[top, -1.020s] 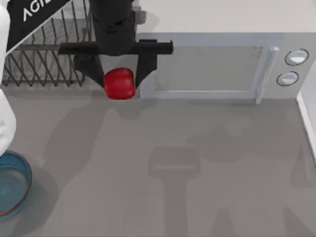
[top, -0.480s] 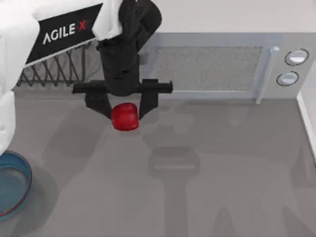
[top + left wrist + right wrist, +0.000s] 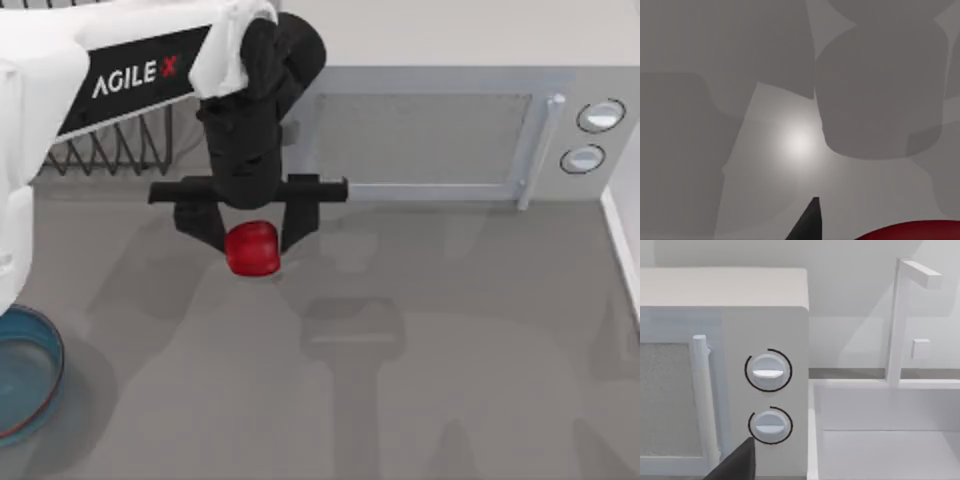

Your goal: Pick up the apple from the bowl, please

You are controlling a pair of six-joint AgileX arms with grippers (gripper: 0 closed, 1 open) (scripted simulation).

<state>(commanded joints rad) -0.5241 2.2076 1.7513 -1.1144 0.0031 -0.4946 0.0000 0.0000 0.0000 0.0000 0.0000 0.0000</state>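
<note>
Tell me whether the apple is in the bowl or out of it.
Out. The apple sits between the left gripper's fingers above the table, far from the bowl.

grey table (image 3: 450, 400) | white microwave (image 3: 430, 135), 2 dials | wire rack (image 3: 110, 150)

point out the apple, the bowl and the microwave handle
apple (image 3: 251, 249): top view, middle of its red skin, between the left pincer's fingers.
bowl (image 3: 52, 345): top view, its reddish-brown rim.
microwave handle (image 3: 536, 152): top view, middle of the bar.
</note>
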